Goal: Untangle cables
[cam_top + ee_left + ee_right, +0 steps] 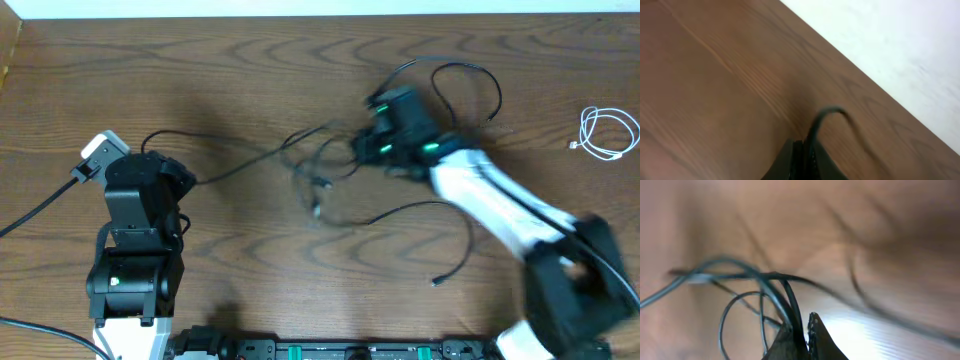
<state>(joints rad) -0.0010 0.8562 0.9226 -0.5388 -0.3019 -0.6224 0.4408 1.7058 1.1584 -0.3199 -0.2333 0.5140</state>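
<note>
Two thin black cables [320,165] lie tangled at the table's middle. One runs left to my left gripper [170,172], which is shut on it; in the left wrist view the black cable [826,114] arcs out from between the closed jaws [805,150]. My right gripper [378,135] is shut on a black cable [790,300] at the tangle's right side, with loops [732,310] hanging beside the jaws [802,330]. Another black cable [455,235] trails toward the front, ending in a plug. The white cable [608,132] lies coiled alone at the far right.
A white wrist camera [103,150] with a thick black wire sits on the left arm. The right arm [500,205] reaches diagonally across the right half of the table. The table's far edge [320,16] meets a white surface.
</note>
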